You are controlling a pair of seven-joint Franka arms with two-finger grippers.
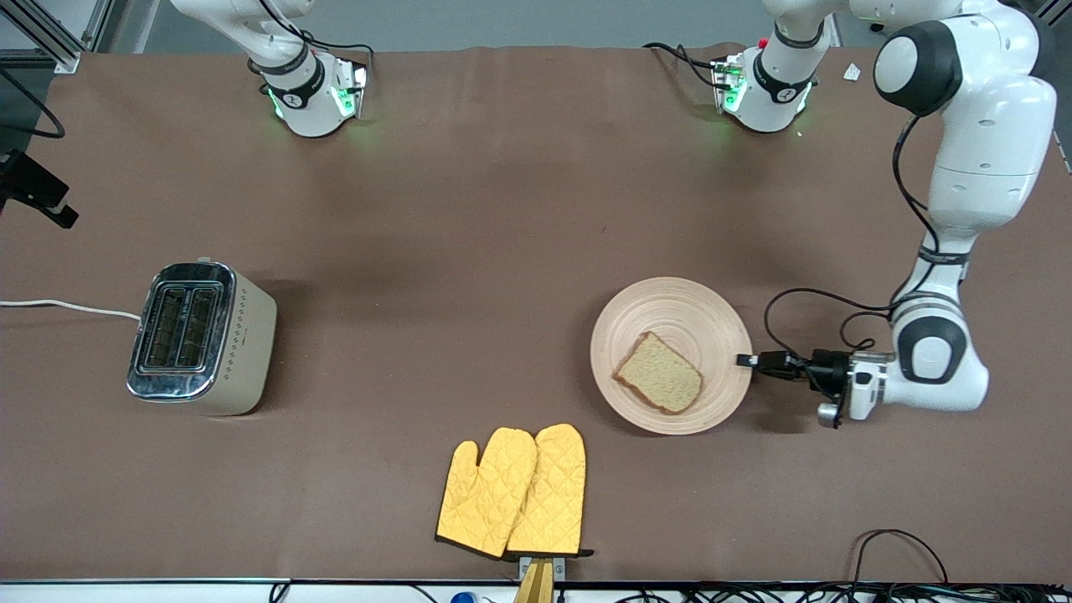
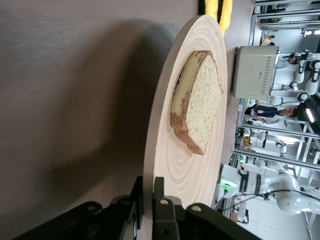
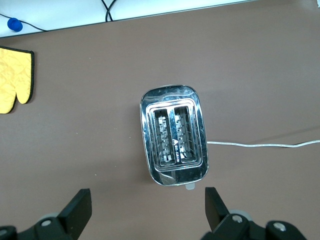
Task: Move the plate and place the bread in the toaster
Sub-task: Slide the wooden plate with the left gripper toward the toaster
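1. the table [image 1: 502, 251] has a plain brown top.
2. the toaster [image 1: 201, 339] stands on it toward the right arm's end, and its white cord [image 1: 67, 307] lies on the table too.
3. the plate [image 1: 670, 355] is held above it toward the left arm's end.
4. two yellow oven mitts [image 1: 512, 492] lie side by side, nearer the front camera than the plate.

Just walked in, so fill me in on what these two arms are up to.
The left gripper is closed on the rim of the plate, which is held above the table with the bread lying on it. The right gripper hangs open above the toaster, whose slots are empty. A pair of yellow oven mitts lies nearer the camera.
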